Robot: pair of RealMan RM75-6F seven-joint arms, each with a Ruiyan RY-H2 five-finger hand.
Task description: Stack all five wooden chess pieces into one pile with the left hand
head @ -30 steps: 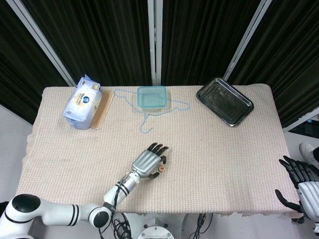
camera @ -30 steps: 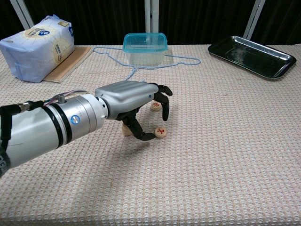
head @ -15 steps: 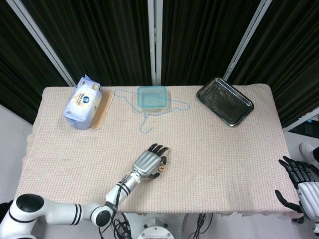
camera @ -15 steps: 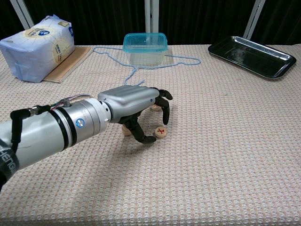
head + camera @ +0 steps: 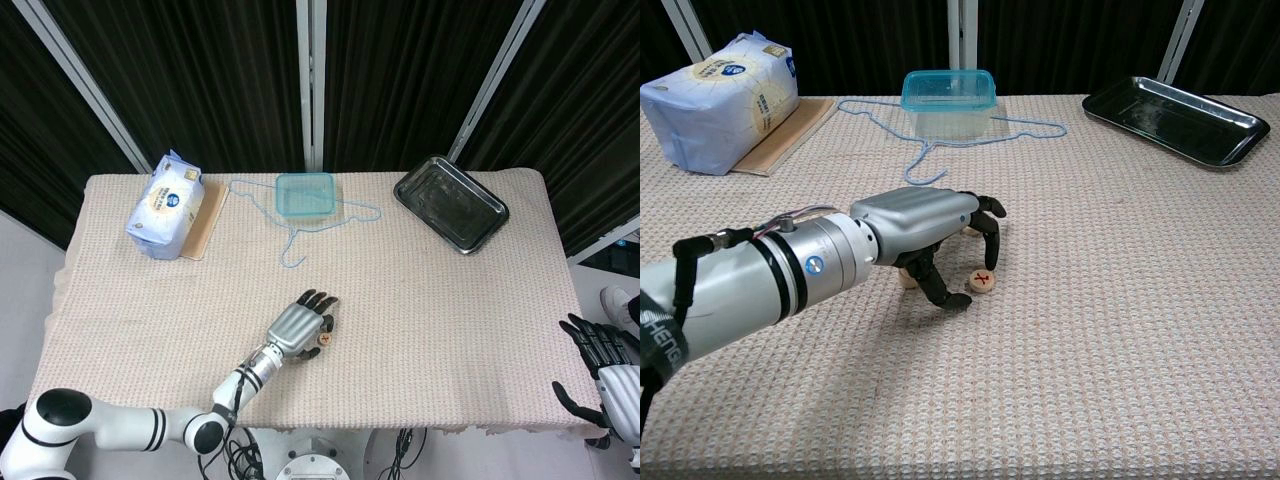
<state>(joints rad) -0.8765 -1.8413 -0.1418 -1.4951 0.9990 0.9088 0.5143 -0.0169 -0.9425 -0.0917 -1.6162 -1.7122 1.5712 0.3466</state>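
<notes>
Chest view shows a red-marked wooden chess piece [image 5: 983,281] lying flat on the tablecloth [image 5: 1120,300] — just beside the thumb tip, under curled fingers [image 5: 990,232]. Left hand [image 5: 930,225] arches over it, gripping nothing; another piece [image 5: 907,277] peeks behind. Right hand [image 5: 600,375] idles at the table edge — fingers apart.

1. A table [image 5: 450,330] covered by a beige, waffle-textured cloth fills the middle of the scene.
2. Behind its far edge hang black pleated curtains [image 5: 220,70], crossed by pale metal poles [image 5: 312,80], some upright, some slanted.
3. Light grey floor [image 5: 25,270] shows left of the table.
4. Lighting is even and bright.
</notes>
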